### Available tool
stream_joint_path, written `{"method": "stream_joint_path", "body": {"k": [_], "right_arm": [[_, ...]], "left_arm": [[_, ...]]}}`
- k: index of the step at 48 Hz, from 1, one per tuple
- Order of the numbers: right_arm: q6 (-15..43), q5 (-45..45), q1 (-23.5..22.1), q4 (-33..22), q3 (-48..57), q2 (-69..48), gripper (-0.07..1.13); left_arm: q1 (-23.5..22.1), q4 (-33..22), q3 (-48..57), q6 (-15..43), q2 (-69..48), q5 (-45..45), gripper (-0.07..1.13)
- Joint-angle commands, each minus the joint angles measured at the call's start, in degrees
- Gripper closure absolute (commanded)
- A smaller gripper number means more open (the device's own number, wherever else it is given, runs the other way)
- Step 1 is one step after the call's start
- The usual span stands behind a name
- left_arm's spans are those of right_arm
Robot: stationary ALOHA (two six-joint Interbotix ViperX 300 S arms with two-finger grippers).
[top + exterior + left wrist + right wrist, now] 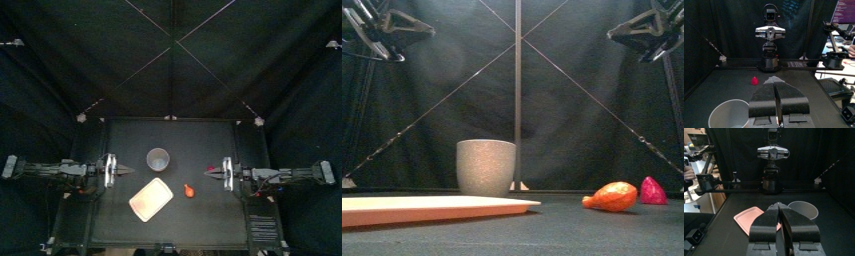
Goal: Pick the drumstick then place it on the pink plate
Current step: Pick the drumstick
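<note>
- Top view: the left gripper point(126, 171) and the right gripper point(209, 171) hang level at either side of the table point(201, 135), facing each other, with the right one's tip over a small magenta toy. I judge this a rest pose, the pick not yet begun. The orange-red drumstick point(190, 189) lies on the bare table just right of the pink plate point(150, 200) and apart from it. It is nearer the right arm, which seems the natural one to take it. The grey cup point(158, 158) stands behind the plate, between the two grippers. From up here the jaws are too small to judge.
- Front view: both arms sit high in the upper corners, well clear of everything. This view shows plainly the small magenta toy point(652, 190) just right of the drumstick and behind it; whether they touch I cannot tell. A grasp will need to avoid it. The plate is a low, empty slab at the left.
- Left wrist view: the jaws are pressed together with nothing between them. The cup's rim and the magenta toy show, but the drumstick does not, and is likely hidden behind the jaws.
- Right wrist view: these jaws likewise meet, empty. Plate and cup show beyond them but not the drumstick, so only the top and front views place it
</note>
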Motion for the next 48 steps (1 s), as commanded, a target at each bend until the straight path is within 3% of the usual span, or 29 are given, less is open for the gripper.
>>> {"method": "stream_joint_path", "body": {"k": [1, 10, 25, 37, 48], "right_arm": [[1.0, 0.3, 0.0, 0.8, -0.6, 2.5, 0.99], [4.9, 8.2, 0.1, 6.3, -4.4, 9.8, 0.99], [12.5, 38.6, -0.2, 14.5, -13.4, 15.4, 0.99], [20.9, 42.7, -0.3, 11.4, -14.1, 16.2, 0.99], [28.1, 49.0, 1.1, 2.5, -16.4, 21.7, 0.99]], "left_arm": [[-0.3, -0.4, -1.1, -0.1, 1.1, 0.6, 1.04], [-0.1, -0.4, -1.1, -0.2, 1.1, 0.7, 1.03], [0.4, -0.4, -1.1, -0.1, 1.1, 1.8, 1.03], [1.4, -0.4, -0.7, -0.1, 1.1, 2.2, 1.03], [2.3, -0.4, -0.2, -0.2, 1.1, 2.2, 1.03]]}}
